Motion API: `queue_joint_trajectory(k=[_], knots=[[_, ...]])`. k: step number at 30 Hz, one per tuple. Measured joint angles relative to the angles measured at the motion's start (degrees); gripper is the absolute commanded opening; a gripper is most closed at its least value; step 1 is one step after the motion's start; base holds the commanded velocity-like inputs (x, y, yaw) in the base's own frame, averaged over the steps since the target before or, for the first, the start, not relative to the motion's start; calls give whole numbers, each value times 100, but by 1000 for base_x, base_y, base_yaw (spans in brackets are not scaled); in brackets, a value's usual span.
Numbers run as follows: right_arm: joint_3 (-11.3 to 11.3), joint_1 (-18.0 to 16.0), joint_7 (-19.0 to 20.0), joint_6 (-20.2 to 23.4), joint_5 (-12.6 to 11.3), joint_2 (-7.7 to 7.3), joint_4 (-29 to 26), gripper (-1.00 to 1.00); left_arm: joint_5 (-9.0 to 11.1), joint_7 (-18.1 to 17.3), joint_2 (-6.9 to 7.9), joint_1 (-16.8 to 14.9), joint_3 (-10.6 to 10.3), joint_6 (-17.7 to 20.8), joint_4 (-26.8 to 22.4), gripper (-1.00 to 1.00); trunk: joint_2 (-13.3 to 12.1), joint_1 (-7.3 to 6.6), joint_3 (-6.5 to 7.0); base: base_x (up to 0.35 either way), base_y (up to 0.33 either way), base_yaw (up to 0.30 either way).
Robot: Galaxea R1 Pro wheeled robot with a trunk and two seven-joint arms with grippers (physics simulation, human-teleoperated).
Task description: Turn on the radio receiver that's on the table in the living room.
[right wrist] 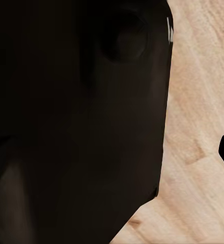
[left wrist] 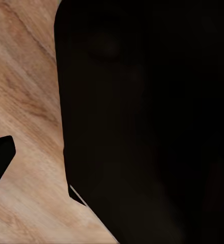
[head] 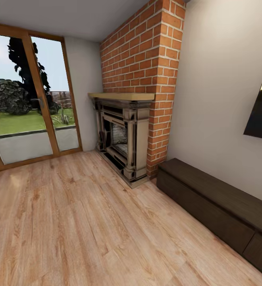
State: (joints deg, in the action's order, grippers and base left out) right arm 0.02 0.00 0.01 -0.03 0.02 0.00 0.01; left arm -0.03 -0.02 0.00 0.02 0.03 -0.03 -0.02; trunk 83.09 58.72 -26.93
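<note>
Right now the head camera faces a brick fireplace (head: 125, 135), a glass door (head: 27, 99) and a low dark cabinet (head: 218, 206); where the radio receiver sits I cannot tell. Claw states are unreadable. Risk: driving on blind, the base clips the cabinet.

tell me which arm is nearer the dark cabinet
Likely right: the cabinet lies on the head view's right, the right arm's side, away from the left arm. Exact positions cannot be told.
</note>
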Motion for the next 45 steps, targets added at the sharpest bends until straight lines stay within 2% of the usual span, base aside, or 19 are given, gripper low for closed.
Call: queue_joint_trajectory(k=[3, 29, 45], knots=[[25, -9, 8, -25, 26, 8, -1, 100, -40, -16, -70, 7, 31, -35, -95, 100, -1, 1, 1, 0, 0, 0], [5, -9, 8, -22, 5, 8, -1, 100, -25, -16, -101, 7, 42, -58, -261, 100, -1, 1, 1, 0, 0, 3], [24, -9, 8, -23, 32, 8, -1, 100, -23, -16, -98, 7, 41, -58, -262, 100, -1, 1, 1, 0, 0, 228]])
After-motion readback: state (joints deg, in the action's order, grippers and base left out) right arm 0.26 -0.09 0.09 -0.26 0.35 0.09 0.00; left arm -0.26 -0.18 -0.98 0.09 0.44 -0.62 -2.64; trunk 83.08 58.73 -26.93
